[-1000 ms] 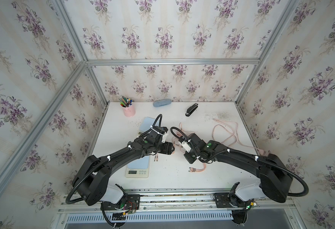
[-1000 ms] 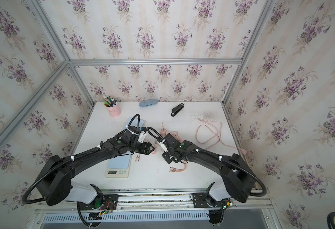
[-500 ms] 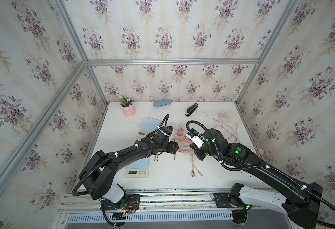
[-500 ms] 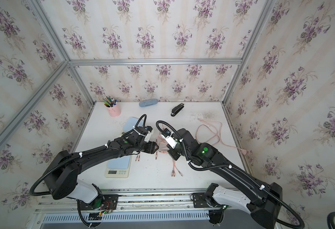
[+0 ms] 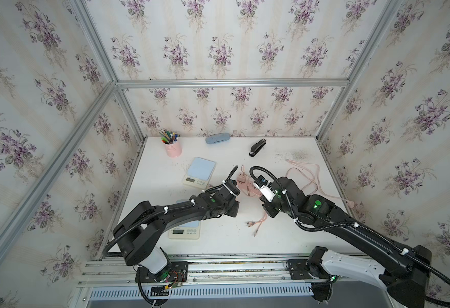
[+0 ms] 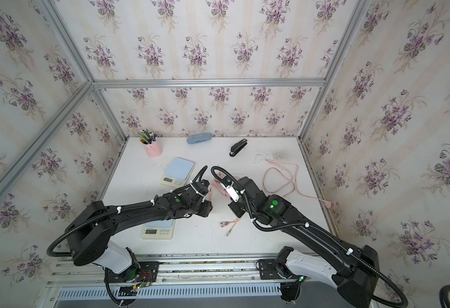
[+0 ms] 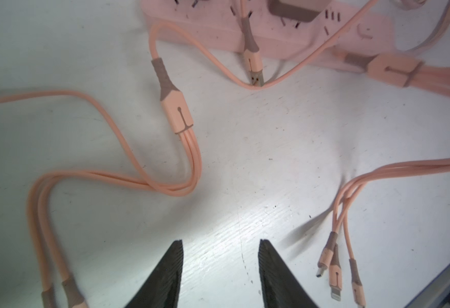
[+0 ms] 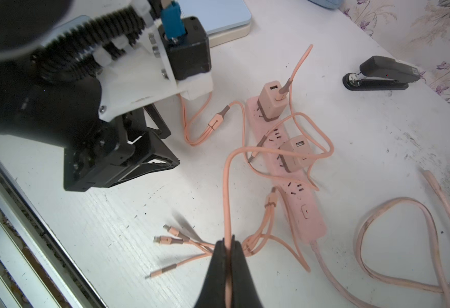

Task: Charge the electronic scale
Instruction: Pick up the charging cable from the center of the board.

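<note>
The right gripper [image 8: 227, 240] is pinching a thin pink cable [image 8: 224, 186] tight between its jaws. It is holding the cable partway along, not at an end. The left gripper [image 7: 220, 242] is hanging just above the table [image 5: 226, 240]. Its jaws are standing partly apart with nothing between them.

Near the right gripper, a bunch of small plugs [image 8: 170, 236] is lying on the table. I cannot tell for sure if they belong to the held cable. Farther out, the pink strip [image 8: 309, 213] is lying in the middle of the table with a charger [image 8: 270, 106] plugged into it. Loose cable is looping over the strip.

Two scales are sitting on the left side. The near scale [image 5: 184, 231] is partly hiding under the left arm. The far scale [image 5: 201, 170] is resting left of the strip. Nothing is plugged into either one that I can see.

The job looks like it is only starting: a small plug needs to go into a scale. To do it well, the left gripper should be grabbing one plug right behind its tip, so it is not flopping. It should be picking the one that fits. The right gripper should be giving slack, so the strip is not getting dragged.
</note>
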Controlling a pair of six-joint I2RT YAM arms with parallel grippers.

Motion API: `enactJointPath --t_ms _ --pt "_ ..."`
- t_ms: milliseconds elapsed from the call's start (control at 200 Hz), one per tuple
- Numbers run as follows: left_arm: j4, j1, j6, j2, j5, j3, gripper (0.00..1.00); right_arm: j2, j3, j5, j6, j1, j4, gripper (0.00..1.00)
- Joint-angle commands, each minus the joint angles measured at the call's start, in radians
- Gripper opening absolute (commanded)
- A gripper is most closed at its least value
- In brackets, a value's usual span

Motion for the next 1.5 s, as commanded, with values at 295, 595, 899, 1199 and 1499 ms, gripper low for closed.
enactJointPath --t_ms 295,595,899,1199,1499 --pt "0.242 -0.015 -0.123 0.128 -0.05 0.077 0.38 0.028 0.002 0.074 0.121 -0.008 -0.003 0.0" --pt "0.411 -0.011 -0.115 0.168 -0.132 0.121 0.56 -0.024 -0.05 0.027 0.144 -0.01 0.037 0.0" --pt "0.443 0.013 -0.106 0.198 -0.082 0.158 0.64 -0.157 0.022 -0.022 0.075 -0.012 0.034 0.0" --pt "0.504 0.012 -0.086 0.164 -0.036 0.136 0.64 -0.174 0.149 -0.056 -0.007 -0.013 -0.011 0.0" --pt "0.499 0.012 -0.118 0.139 -0.008 0.101 0.41 -0.185 0.194 0.002 0.01 -0.013 0.005 0.0"
